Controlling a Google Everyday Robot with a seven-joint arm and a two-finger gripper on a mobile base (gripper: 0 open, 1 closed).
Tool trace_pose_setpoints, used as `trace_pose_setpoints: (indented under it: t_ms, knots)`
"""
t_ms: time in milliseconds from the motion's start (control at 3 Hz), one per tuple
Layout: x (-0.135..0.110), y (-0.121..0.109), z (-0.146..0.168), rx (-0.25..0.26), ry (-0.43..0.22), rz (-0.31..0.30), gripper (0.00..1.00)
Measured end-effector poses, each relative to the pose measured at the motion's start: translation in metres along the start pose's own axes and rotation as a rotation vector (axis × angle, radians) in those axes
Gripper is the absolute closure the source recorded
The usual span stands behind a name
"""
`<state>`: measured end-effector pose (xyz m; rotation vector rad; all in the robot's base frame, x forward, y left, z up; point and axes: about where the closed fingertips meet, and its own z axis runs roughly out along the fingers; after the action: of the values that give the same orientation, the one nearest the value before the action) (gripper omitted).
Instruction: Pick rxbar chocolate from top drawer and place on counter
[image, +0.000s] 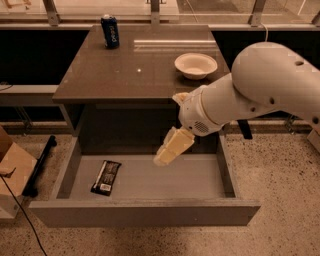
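The rxbar chocolate (106, 177), a flat black bar with pale lettering, lies on the floor of the open top drawer (145, 212) at its left side. The gripper (165, 157) hangs over the middle of the drawer, to the right of the bar and apart from it, pointing down and left from the white arm (260, 90). Nothing shows in it. The counter (140, 70) is the glossy grey-brown top above the drawer.
A blue soda can (110, 31) stands at the counter's back left. A white bowl (195, 65) sits at its right side. A cardboard box (12, 170) and a black bar (40, 165) lie on the speckled floor to the left.
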<state>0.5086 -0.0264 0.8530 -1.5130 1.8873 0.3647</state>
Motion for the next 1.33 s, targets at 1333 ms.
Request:
trace_pose_setpoints:
  t_ms: [1333]
  knots:
    - [-0.002,0.004,0.082,-0.081,-0.025,0.016,0.00]
